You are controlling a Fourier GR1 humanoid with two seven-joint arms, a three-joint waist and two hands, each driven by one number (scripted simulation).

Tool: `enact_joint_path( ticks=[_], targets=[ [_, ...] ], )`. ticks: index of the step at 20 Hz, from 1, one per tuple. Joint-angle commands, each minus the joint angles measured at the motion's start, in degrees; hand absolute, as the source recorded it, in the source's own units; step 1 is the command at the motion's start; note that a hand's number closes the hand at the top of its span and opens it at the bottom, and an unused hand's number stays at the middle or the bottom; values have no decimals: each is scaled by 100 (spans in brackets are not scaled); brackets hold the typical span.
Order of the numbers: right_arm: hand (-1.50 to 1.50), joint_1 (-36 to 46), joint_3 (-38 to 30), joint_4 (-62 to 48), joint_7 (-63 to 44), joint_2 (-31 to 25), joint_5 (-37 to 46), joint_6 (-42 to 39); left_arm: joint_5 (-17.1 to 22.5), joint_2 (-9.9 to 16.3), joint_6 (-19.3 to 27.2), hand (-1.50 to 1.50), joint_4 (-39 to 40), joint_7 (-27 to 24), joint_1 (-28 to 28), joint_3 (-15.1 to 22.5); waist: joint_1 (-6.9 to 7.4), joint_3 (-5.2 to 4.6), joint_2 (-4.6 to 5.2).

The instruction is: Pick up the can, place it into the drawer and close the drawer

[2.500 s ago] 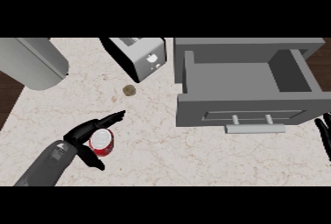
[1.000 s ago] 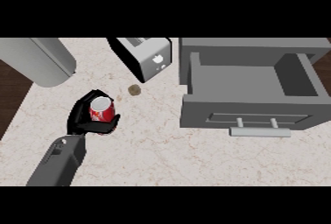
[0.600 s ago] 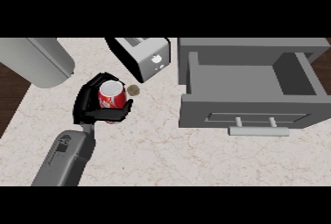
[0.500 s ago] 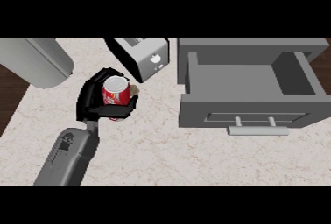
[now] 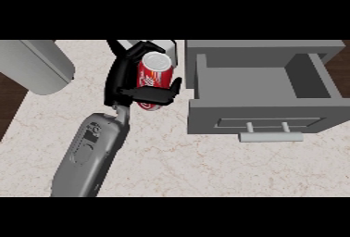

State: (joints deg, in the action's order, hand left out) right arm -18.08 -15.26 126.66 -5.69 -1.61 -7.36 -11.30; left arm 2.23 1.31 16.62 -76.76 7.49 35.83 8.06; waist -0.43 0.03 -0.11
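Red can point(image 5: 153, 77) is sitting in the left robot hand point(image 5: 130, 88), fingers curling round it, above the marble tabletop point(image 5: 205, 162), just left of the open grey drawer point(image 5: 263, 99).

Below me lies the counter point(image 5: 205, 166), pale marble with thin brownish veins, running from the view's left side to its right. At my far left stands a big grey vessel point(image 5: 37, 65) with a rounded end, cut off by the view's upper edge; its rounded end reaches past the counter's left edge. Beyond that edge I see dark floor point(image 5: 10, 102), and more of it at the far right. A sliver of a white appliance point(image 5: 179, 50) shows at the top middle, mostly hidden.
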Motion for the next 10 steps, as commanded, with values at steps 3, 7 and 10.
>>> enact_joint_path(
  ticks=[3,7,10],
  targets=[
    [-150,-34,54,-335,492,154,247,-77,-275,-102,176,150,308,517,1053,-50,-11,-1,9],
    [-150,282,-239,-22,-280,-186,-164,-40,-82,-130,609,150,782,634,1831,205,-42,-2,14],
    [-150,31,-34,-203,99,80,83,-110,-61,-131,1033,150,1149,975,2502,334,-69,0,12]
  ],
)
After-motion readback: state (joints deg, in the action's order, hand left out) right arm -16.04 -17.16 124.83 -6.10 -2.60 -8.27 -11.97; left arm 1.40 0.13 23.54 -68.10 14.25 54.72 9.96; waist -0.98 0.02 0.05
